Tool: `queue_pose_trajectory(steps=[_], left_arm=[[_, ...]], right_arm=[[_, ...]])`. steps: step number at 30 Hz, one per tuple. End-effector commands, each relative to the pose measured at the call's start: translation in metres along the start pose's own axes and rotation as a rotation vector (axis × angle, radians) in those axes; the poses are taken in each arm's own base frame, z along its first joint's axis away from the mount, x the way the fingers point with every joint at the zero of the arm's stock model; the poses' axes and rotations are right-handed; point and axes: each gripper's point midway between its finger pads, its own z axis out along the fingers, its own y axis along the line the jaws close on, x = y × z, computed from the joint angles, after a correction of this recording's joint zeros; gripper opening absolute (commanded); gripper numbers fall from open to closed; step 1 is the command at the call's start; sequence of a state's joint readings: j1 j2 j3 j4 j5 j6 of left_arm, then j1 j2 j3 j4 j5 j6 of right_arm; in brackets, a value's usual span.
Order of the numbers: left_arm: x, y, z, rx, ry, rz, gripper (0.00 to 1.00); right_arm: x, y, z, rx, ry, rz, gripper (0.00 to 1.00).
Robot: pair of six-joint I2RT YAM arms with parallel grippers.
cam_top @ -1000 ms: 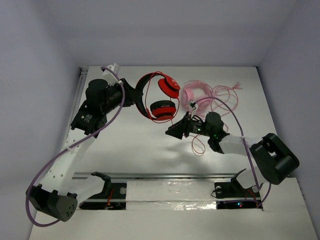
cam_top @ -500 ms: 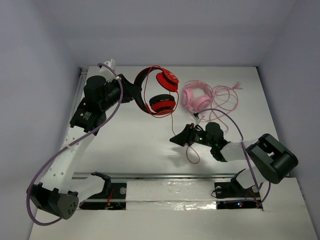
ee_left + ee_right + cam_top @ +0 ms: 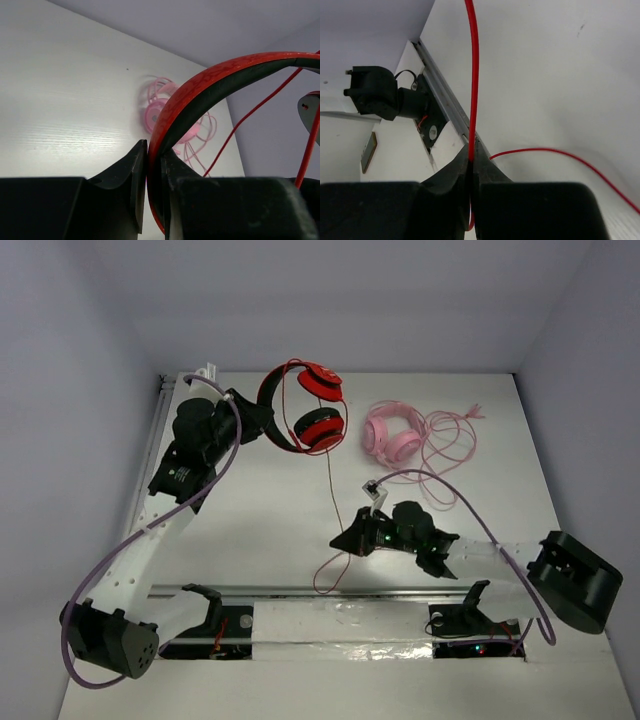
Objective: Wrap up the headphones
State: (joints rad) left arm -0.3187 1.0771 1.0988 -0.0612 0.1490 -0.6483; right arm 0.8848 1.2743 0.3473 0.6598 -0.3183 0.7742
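Note:
The red headphones [image 3: 318, 418] hang at the back of the table, held by their headband [image 3: 210, 85]. My left gripper [image 3: 262, 422] [image 3: 154, 150] is shut on that red-and-black band. The thin red cable [image 3: 331, 490] runs nearly straight from the lower cup toward the near edge. There my right gripper [image 3: 341, 543] [image 3: 471, 146] is shut on the cable [image 3: 473, 75], pinching it between the fingertips. Past the grip, the cable's loose end [image 3: 322, 582] curls down to the metal rail.
Pink headphones [image 3: 392, 435] [image 3: 161, 112] with a looped pink cable [image 3: 450, 440] lie at the back right, beside the red ones. A metal rail [image 3: 350, 592] [image 3: 445, 107] crosses the near edge by the arm bases. White walls enclose the table.
My right gripper moved toward the near edge and shut on the red cable. The left arm carried the headphones farther back and left, drawing the cable straight.

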Motion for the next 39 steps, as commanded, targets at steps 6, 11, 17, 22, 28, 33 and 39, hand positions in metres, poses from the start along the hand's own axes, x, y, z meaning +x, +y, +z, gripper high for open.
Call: queue_pose_trajectory(steps=[6, 11, 17, 22, 28, 33, 39], left_arm=[[-0.030, 0.021, 0.003, -0.087, -0.212, -0.052, 0.00], [-0.009, 0.047, 0.007, -0.196, -0.213, -0.028, 0.00], [0.008, 0.059, 0.010, -0.253, -0.223, -0.024, 0.00], [0.027, 0.067, 0.013, -0.334, -0.196, 0.051, 0.00], [0.074, 0.075, 0.016, -0.420, -0.073, 0.193, 0.00], [0.111, 0.079, 0.007, -0.451, 0.050, 0.313, 0.00], [0.149, 0.066, -0.007, -0.392, 0.238, 0.432, 0.00]], right_arm=[[-0.008, 0.023, -0.005, 0.158, 0.064, -0.079, 0.01], [0.000, 0.053, -0.012, 0.190, 0.154, -0.161, 0.00], [0.001, 0.076, -0.017, 0.203, 0.239, -0.215, 0.00], [0.007, 0.091, -0.026, 0.232, 0.318, -0.294, 0.00], [-0.010, 0.102, -0.040, 0.284, 0.349, -0.374, 0.00], [-0.023, 0.098, -0.048, 0.355, 0.357, -0.431, 0.00], [-0.046, 0.095, -0.061, 0.438, 0.331, -0.519, 0.00]])
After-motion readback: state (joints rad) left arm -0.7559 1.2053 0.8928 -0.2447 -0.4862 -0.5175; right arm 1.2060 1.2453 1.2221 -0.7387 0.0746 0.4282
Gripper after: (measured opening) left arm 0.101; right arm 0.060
